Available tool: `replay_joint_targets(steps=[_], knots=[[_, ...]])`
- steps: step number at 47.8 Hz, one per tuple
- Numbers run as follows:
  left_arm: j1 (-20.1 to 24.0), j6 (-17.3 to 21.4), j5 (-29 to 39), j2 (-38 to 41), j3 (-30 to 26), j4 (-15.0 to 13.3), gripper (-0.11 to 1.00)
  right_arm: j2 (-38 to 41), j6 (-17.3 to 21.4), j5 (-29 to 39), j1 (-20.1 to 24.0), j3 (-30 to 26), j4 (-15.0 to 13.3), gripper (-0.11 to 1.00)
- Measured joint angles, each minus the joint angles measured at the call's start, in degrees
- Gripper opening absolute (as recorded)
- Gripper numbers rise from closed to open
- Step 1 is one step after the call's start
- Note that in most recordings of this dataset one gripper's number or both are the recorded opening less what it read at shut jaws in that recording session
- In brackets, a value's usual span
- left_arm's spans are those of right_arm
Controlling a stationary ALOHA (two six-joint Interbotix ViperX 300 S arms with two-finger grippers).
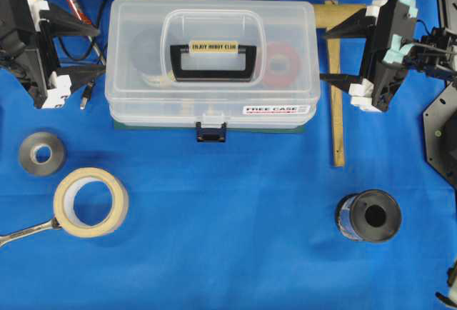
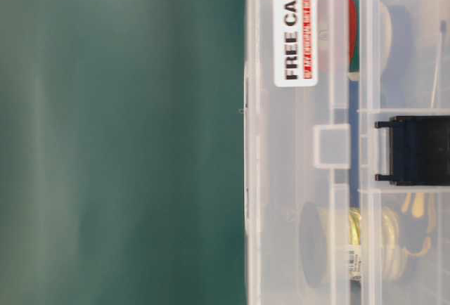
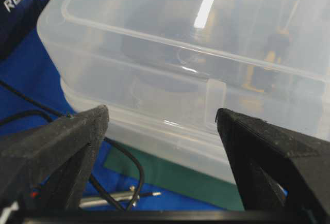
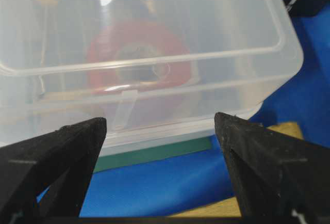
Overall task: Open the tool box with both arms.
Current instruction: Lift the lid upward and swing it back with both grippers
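The tool box (image 1: 212, 92) is a clear plastic case on a green base, lid down, at the back middle of the blue cloth. Its black handle (image 1: 213, 73) with the yellow label lies flat on the lid, and the dark blue latch (image 1: 211, 132) sits against the front edge. My left gripper (image 1: 101, 51) is open just off the box's left end, not touching it; the left wrist view shows that end wall (image 3: 170, 105) between the fingers. My right gripper (image 1: 323, 56) is open beside the right end, a small gap away, facing the wall (image 4: 154, 95).
A grey tape roll (image 1: 41, 153), a masking tape roll (image 1: 91, 201) and a wrench (image 1: 25, 233) lie front left. A black spool (image 1: 369, 216) sits front right. A wooden mallet (image 1: 337, 110) lies under my right gripper. A red-handled tool (image 1: 73, 1) and cables lie back left.
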Motion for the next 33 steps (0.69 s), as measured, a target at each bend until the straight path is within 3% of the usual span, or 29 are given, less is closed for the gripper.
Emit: replay_joint_targets(steps=[33], knots=[[5.8,0.0,-1.5,-4.7,-1.5,-0.4,0.91,-4.0,-0.2,1.1,-5.5,-3.3,-0.1,0.85]])
